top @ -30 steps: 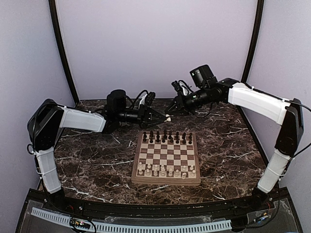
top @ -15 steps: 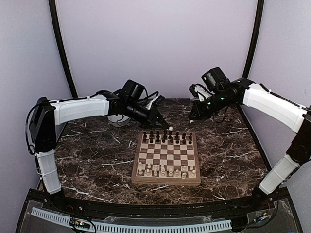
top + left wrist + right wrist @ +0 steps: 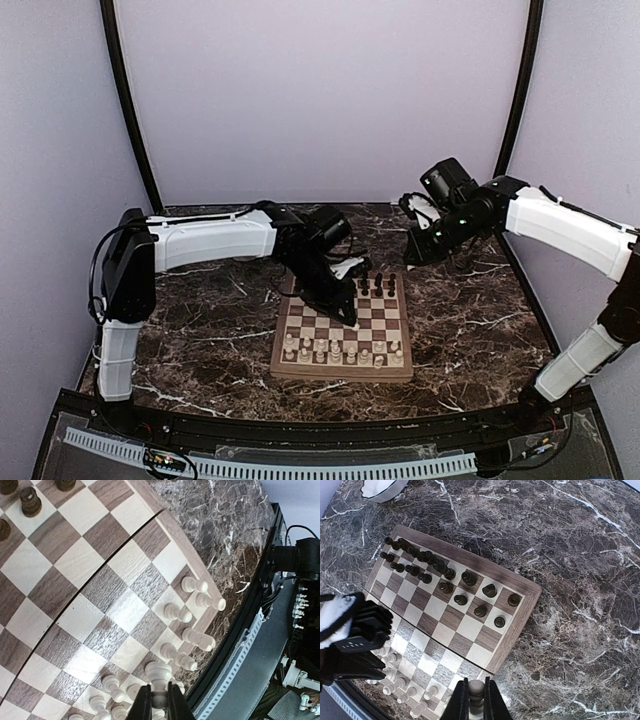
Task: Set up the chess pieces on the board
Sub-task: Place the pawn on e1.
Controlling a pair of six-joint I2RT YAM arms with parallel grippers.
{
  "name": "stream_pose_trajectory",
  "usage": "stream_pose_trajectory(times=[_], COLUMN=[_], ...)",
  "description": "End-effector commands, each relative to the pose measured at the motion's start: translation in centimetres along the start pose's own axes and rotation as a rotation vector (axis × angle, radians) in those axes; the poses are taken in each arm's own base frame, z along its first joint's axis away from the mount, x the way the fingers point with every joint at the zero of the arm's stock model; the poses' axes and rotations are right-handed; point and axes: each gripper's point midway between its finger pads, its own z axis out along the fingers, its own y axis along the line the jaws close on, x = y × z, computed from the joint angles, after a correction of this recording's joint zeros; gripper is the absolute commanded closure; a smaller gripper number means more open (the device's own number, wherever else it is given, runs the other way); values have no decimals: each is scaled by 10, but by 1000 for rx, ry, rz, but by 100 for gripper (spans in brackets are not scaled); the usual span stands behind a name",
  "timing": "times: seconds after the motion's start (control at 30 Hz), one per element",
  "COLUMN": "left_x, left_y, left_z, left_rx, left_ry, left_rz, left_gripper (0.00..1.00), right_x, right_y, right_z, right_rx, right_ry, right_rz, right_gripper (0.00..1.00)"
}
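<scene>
Currently, left gripper [image 3: 159, 702] clamped on cream piece [image 3: 158, 672] above crowded white pieces [image 3: 192, 585] at near edge of board [image 3: 345, 375]; neighbours could be toppled if piece is lowered off-centre. Right gripper [image 3: 476, 702] pinched around cream piece [image 3: 476, 689], held off board's far right corner. Dark veined marble table [image 3: 200, 320]; cell enclosed by plain lilac walls [image 3: 320, 100].
</scene>
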Motion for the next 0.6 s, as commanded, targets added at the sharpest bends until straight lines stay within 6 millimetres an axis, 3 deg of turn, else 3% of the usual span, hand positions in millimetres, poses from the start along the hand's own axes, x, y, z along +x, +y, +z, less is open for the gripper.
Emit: stream_pose_trajectory(times=[0.0, 0.2, 0.57], left_x=[10, 20, 18], left_y=[-1, 3, 8], left_z=[1, 18, 23], left_rx=[-64, -99, -122], left_ry=[56, 110, 122], left_rz=[24, 17, 2], left_gripper=[93, 94, 94], right_x=[-1, 2, 6], right_y=[-4, -4, -4], right_z=[-7, -7, -7], right_rx=[10, 4, 0], right_ry=[-31, -26, -22], right_rz=[-18, -17, -3], right_gripper=[97, 97, 97])
